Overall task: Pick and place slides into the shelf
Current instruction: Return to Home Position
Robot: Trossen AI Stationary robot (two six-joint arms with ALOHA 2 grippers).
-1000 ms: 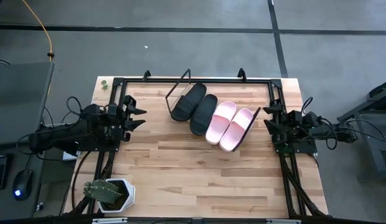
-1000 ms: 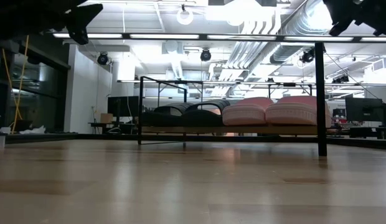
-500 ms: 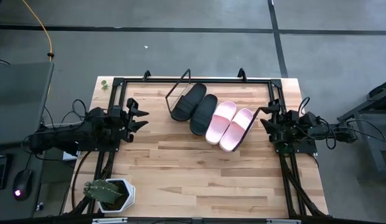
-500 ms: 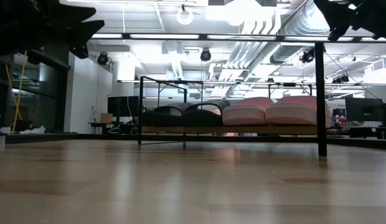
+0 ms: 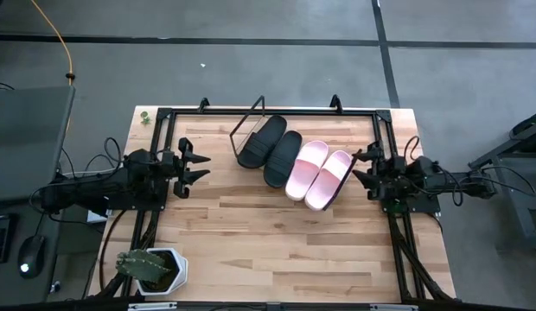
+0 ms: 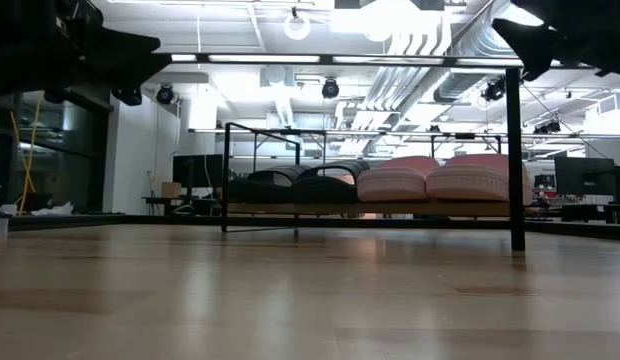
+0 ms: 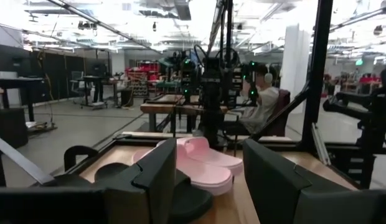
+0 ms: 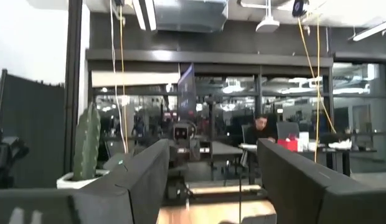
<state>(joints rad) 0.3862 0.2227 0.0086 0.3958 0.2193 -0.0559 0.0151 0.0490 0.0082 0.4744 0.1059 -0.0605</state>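
Two black slides [image 5: 272, 149] and two light pink slides [image 5: 318, 173] lie side by side, soles down, on the shelf [image 6: 290, 209] at the table's far middle. The shelf's wire end frame [image 5: 245, 130] stands beside the black pair. My left gripper [image 5: 201, 167] hovers open at the table's left side, pointing toward the slides, and the pink pair [image 7: 208, 163] shows between its fingers, far off. My right gripper [image 5: 358, 166] hovers open at the right side, close to the pink slides' right edge, touching nothing.
A potted cactus [image 5: 149, 269] stands at the near left corner. A black rail frame [image 5: 268, 111] runs along the far edge and both sides of the table. Bare wood [image 5: 277, 233] lies between the arms, nearer than the shelf.
My left gripper has sunk a little and reached slightly toward the table's middle. My right gripper has tipped downward toward level and edged toward the pink slides. Both stay open. The slides and the shelf have not moved.
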